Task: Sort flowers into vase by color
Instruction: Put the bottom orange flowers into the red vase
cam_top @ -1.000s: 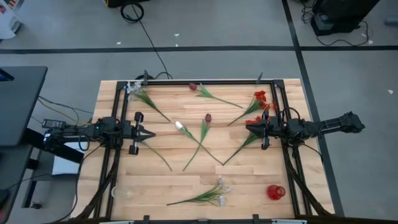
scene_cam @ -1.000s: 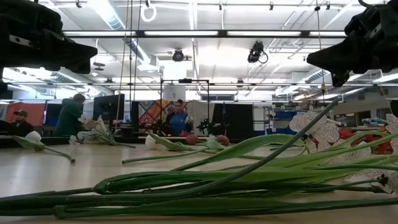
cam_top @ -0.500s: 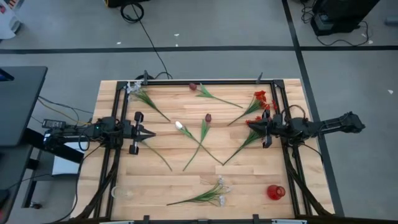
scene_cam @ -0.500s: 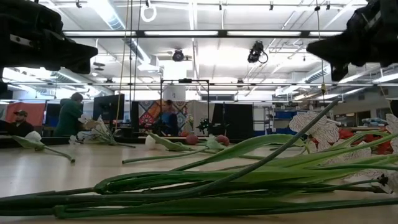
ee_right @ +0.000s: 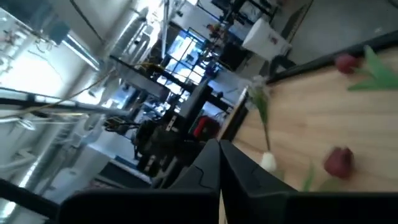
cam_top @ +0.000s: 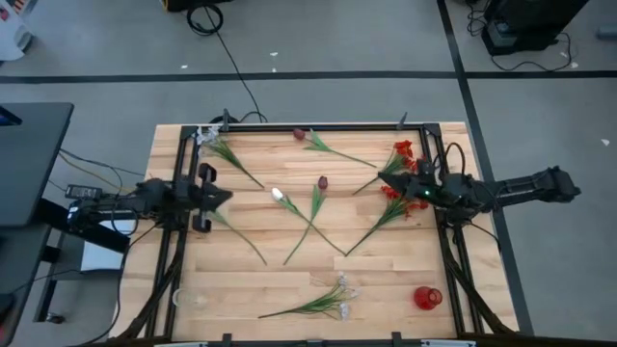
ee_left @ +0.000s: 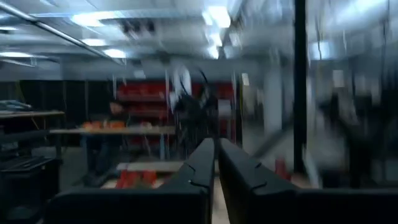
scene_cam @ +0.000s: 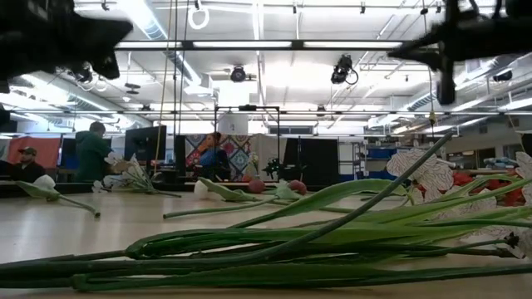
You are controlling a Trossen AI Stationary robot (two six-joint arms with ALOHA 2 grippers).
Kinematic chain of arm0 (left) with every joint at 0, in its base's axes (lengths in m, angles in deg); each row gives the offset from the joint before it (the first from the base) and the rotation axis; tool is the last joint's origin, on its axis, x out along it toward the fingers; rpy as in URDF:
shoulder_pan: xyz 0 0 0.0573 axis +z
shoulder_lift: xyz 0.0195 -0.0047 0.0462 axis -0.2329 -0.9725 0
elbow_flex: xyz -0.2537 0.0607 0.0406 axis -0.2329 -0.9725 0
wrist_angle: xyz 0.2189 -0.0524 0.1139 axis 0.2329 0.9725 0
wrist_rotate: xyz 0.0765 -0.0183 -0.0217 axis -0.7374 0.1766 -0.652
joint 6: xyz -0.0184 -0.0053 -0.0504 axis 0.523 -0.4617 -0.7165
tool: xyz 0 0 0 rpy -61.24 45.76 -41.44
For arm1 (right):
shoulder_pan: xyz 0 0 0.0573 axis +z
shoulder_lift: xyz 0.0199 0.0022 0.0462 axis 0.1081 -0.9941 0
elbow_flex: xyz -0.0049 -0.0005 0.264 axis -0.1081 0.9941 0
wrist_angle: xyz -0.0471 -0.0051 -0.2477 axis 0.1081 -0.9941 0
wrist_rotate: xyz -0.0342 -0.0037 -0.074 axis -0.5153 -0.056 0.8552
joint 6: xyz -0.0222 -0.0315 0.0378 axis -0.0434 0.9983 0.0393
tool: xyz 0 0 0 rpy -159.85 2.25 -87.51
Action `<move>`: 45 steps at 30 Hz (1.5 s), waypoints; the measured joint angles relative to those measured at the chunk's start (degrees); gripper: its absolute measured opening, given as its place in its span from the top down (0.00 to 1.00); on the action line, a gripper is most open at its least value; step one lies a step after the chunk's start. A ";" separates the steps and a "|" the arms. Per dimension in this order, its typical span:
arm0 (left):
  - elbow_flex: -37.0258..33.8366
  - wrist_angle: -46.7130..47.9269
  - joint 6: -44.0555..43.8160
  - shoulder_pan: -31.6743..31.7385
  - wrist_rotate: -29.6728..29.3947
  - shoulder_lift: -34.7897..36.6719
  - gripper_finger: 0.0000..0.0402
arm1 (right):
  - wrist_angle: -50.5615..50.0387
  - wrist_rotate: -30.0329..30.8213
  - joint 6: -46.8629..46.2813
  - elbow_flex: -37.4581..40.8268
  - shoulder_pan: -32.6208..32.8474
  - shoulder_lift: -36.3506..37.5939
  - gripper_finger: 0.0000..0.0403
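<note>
motion had just begun: right gripper (cam_top: 389,173) rose a little at the table's right side, over the red blooms (cam_top: 401,152), fingers now pressed together on nothing. left gripper (cam_top: 227,194), at 9 o'clock, turned slightly, also pinched empty. flowers (cam_top: 315,200) lay scattered; red vase (cam_top: 427,297) at 5 o'clock held none, so sorting likely hadn't started.

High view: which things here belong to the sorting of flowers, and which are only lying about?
Belong to the job:
- red blooms
- white sprays
- maroon tulip buds
- white tulip
- red vase

Only lying about, both off the table:
- black coiled cable
- dark equipment
</note>
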 joint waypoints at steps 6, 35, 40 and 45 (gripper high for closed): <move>0.00 -7.60 -14.04 0.04 -20.46 -0.01 0.93 | -20.15 2.88 -19.61 -18.45 -1.66 -17.30 0.99; 2.84 14.89 -50.02 -0.11 -7.55 -16.15 0.93 | -76.50 -27.16 -71.58 -34.66 1.67 -51.75 0.31; 2.86 14.97 -49.91 -0.11 -6.10 -16.17 0.93 | -70.16 -25.77 -74.38 -29.60 -0.58 -51.84 0.30; 2.96 14.97 -47.64 -0.07 -5.38 -16.20 0.93 | -66.36 -24.23 -74.57 -24.92 -3.90 -51.84 0.37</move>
